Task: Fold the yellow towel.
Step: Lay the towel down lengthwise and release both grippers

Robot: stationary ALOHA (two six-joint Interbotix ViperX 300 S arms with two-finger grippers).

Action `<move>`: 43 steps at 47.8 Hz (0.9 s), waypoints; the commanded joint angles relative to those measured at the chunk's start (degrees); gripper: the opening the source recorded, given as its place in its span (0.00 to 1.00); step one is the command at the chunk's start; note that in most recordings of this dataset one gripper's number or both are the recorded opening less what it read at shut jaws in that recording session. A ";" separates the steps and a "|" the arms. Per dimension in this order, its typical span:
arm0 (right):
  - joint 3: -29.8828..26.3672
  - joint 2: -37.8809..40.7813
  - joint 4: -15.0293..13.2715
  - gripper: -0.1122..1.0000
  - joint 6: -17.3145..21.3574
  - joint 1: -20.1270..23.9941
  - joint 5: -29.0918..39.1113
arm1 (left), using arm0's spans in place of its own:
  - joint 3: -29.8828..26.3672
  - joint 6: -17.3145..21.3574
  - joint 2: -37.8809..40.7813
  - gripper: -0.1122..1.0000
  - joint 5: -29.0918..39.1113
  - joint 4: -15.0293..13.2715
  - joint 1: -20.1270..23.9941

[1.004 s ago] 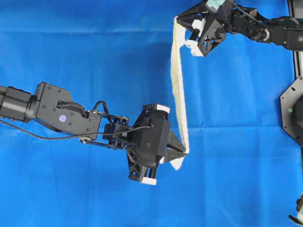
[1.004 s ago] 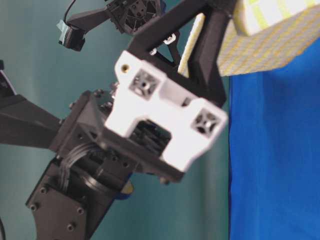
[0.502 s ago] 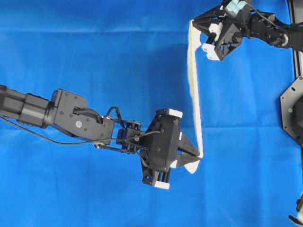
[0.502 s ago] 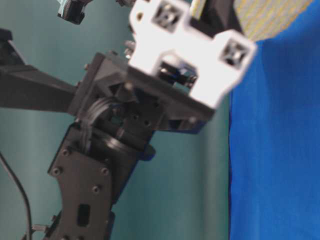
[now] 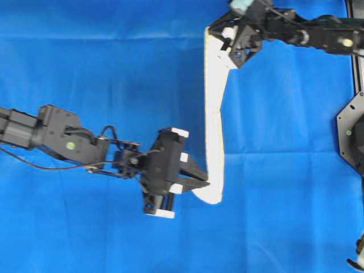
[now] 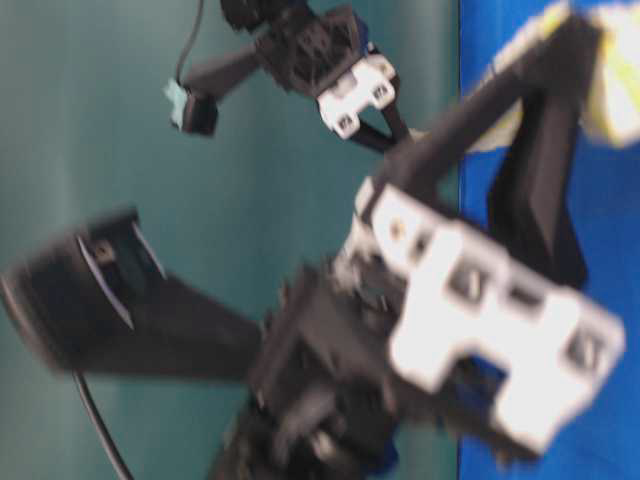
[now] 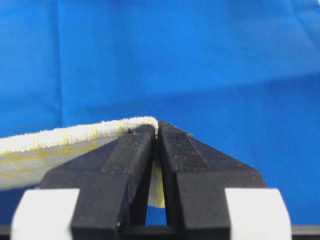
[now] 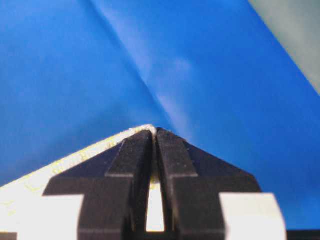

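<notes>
Here we list: left end effector, clamped on the lower corner of the yellow towel, which hangs stretched above the blue counter; right end effector, clamped on its upper corner.

A worktop carries the scene, covered edge to edge by a plain blue cloth. The cloth shows soft creases, among them a long horizontal fold line near the far side and a diagonal one in the right wrist view. At the right edge a dark piece of screwed hardware shows.
</notes>
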 commanded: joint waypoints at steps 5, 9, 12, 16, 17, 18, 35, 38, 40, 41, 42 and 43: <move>-6.50 4.04 -0.62 0.12 -0.18 0.62 -0.44 | 4.57 -3.25 -4.75 0.12 -1.93 0.18 -1.93; -8.61 6.06 -1.14 0.12 -0.18 1.49 -0.35 | 6.50 -5.01 -5.62 0.12 -2.02 0.09 -2.02; -10.02 7.47 -1.41 0.12 -0.18 2.02 0.00 | 7.47 -5.89 -5.98 0.12 -2.02 0.18 -2.11; -11.51 8.96 -1.76 0.12 -0.18 2.55 0.62 | 8.17 -6.42 -6.33 0.12 -2.02 0.18 -2.02; -12.04 9.49 -1.93 0.12 -0.18 2.72 0.88 | 8.26 -6.42 -6.33 0.12 -2.02 0.18 -2.02; -12.39 9.76 -2.02 0.12 -0.18 2.81 1.05 | 8.35 -6.42 -6.33 0.12 -2.11 0.18 -2.02; -13.45 11.07 -2.55 0.12 -0.18 3.87 1.85 | 8.35 -6.42 -5.98 0.12 -1.49 0.09 -1.93; -13.45 11.07 -2.64 0.12 -0.18 4.04 2.37 | 8.35 -6.42 -5.89 0.12 -1.23 0.18 -1.85; -13.36 11.07 -2.64 0.12 -0.09 4.04 2.46 | 8.35 -6.42 -5.89 0.13 -1.23 0.18 -1.76; -13.45 11.07 -2.64 0.12 -0.09 4.04 2.55 | 8.35 -6.50 -5.89 0.13 -1.14 0.18 -1.76; -13.36 11.07 -2.64 0.12 -0.09 4.04 2.55 | 8.35 -6.50 -5.98 0.13 -1.14 0.18 -1.76; -13.36 11.07 -2.64 0.13 -0.09 4.04 2.55 | 8.44 -6.42 -5.98 0.14 -1.05 0.18 -1.76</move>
